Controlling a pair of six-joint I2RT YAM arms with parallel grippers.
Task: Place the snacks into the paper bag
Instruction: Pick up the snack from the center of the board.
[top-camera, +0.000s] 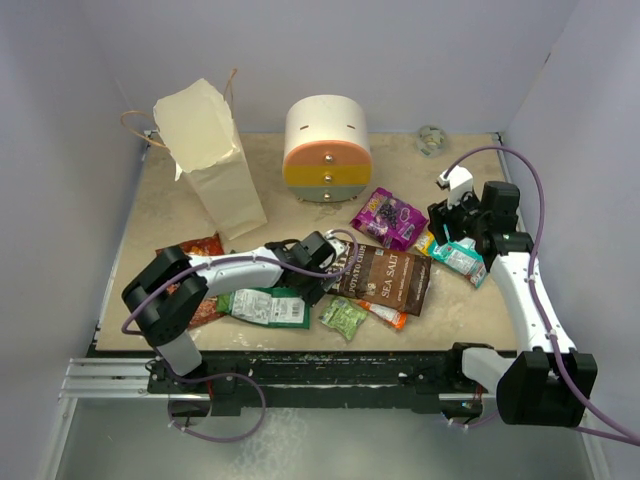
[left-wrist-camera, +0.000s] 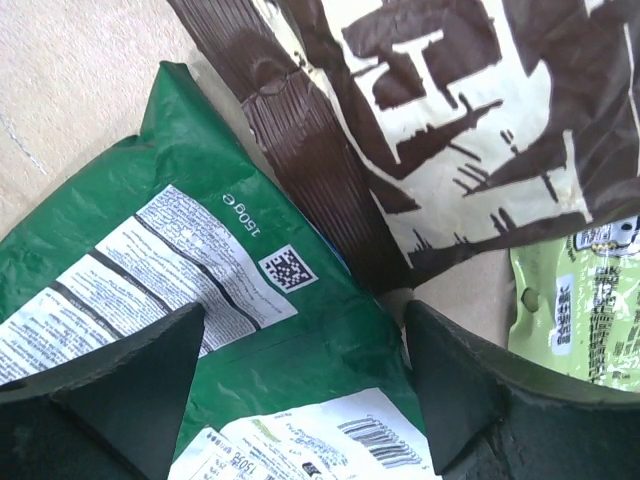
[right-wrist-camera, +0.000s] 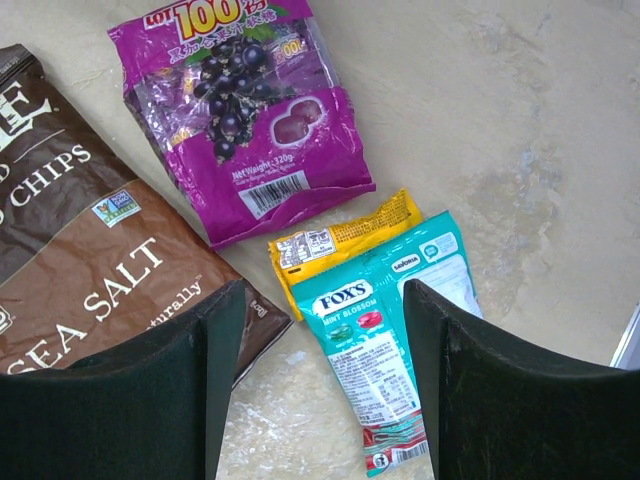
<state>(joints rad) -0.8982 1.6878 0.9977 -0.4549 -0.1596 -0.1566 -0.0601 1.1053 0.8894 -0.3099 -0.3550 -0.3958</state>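
Observation:
The cream paper bag (top-camera: 210, 160) stands upright at the back left. Snacks lie across the table's front: a red packet (top-camera: 200, 285), a green packet (top-camera: 268, 307), a brown chip bag (top-camera: 385, 278), a lime packet (top-camera: 344, 317), a purple packet (top-camera: 390, 217) and a teal packet (top-camera: 462, 260). My left gripper (top-camera: 312, 288) is open low over the green packet (left-wrist-camera: 200, 260), next to the brown bag's corner (left-wrist-camera: 440, 130). My right gripper (right-wrist-camera: 322, 300) is open above the teal packet (right-wrist-camera: 385, 340) and an orange-yellow packet (right-wrist-camera: 345, 232).
A round white container with pastel drawers (top-camera: 327, 148) stands at the back centre. A small glass object (top-camera: 432, 138) sits at the back right. A small orange packet (top-camera: 388, 315) lies by the brown bag's front edge. Walls close in the table on three sides.

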